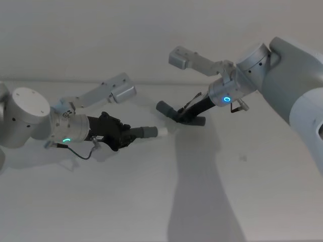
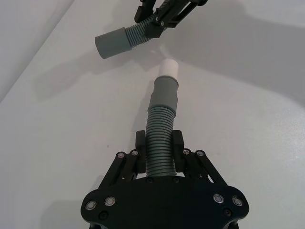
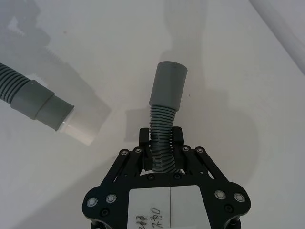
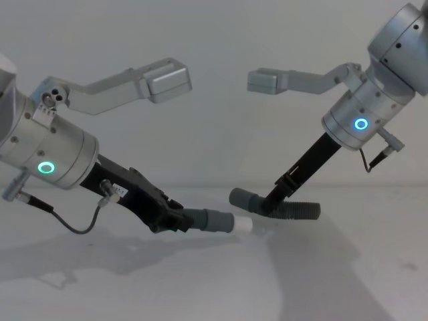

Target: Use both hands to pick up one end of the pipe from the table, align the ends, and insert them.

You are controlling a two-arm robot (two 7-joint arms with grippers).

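Markings: a white label [image 3: 169, 207] on the body of the right gripper [image 3: 161, 138] carries handwriting that is cut by the edge of the view and cannot be read.

Count: two grippers, two hose pieces, and two cyan ring lights [image 4: 45, 167], one on each wrist.

The left gripper [image 2: 158, 140] is closed around the corrugated part of the tipped hose piece [image 2: 162, 102], with one finger on each side. Its whitish tip [image 2: 169, 69] points away from the gripper.

The right gripper is clamped in the same way on the corrugated part of the socket hose piece [image 3: 159, 121]. The grey socket [image 3: 168, 83] projects beyond its fingers. In the chest view, the rest of this piece [image 4: 297, 210] trails toward the robot's right.

Position: both pieces are held over the middle of the white table [image 1: 151, 201]. The tip and the socket are near each other but apart. They are not in line and not inserted.

Surroundings: a thin cable [image 1: 81, 151] loops from the left wrist. Arm shadows lie across the table. Nothing stands between the two ends.
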